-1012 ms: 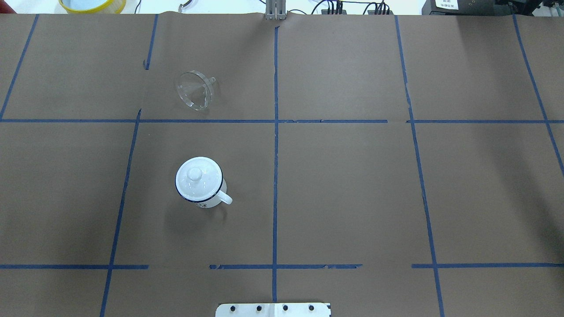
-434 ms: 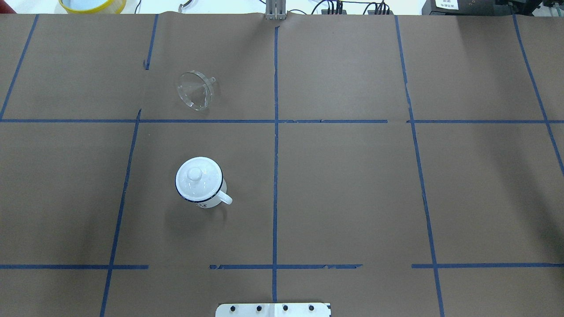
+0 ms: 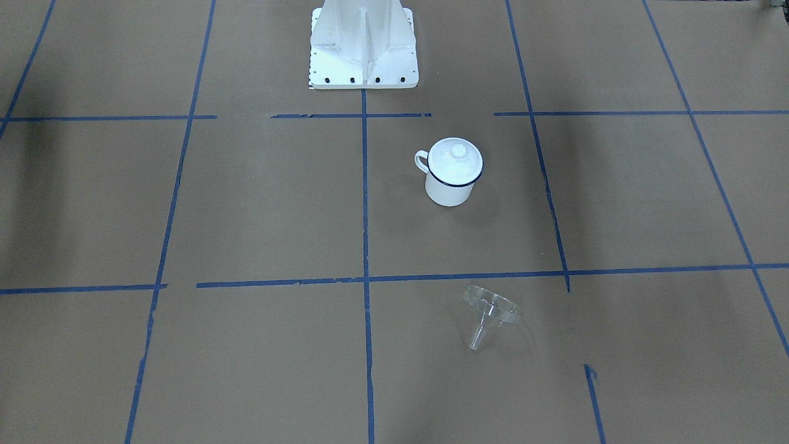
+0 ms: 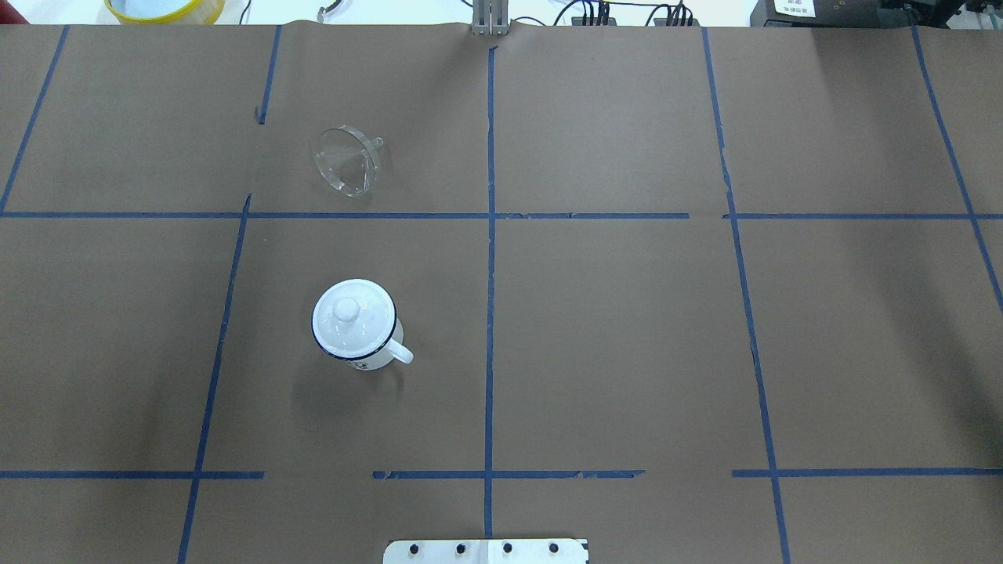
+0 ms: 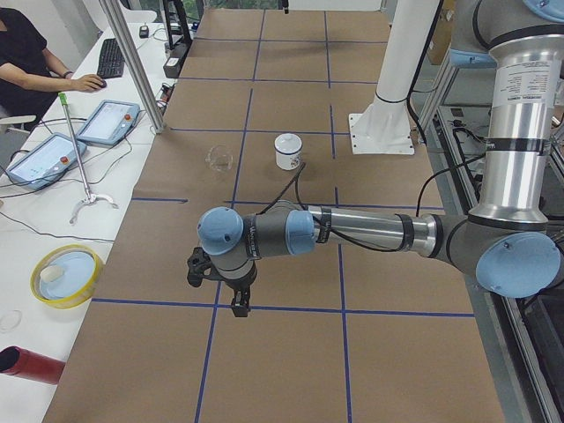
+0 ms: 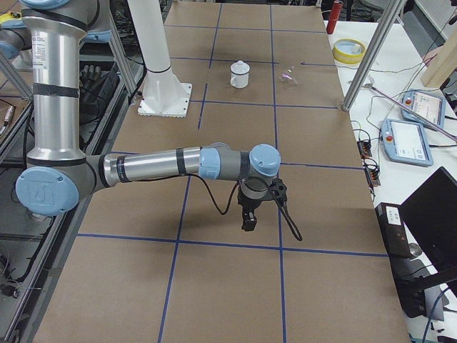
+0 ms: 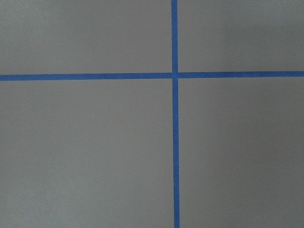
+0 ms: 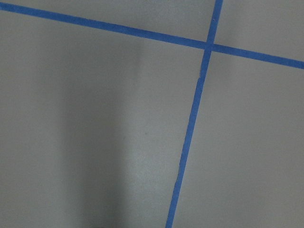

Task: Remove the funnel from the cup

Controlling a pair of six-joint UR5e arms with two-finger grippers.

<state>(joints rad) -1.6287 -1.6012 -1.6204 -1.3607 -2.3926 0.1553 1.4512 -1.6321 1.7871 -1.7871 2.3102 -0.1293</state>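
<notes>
Nearest in the side views, our left gripper hangs over the brown paper table at one end and our right gripper over the other. We cannot tell whether either is open or closed. Farther in, the cup stands upright with a white lid on it, its handle toward the middle tape line. Beyond it, across a blue tape line and well apart, the funnel lies on its side on the paper, out of the cup.
</notes>
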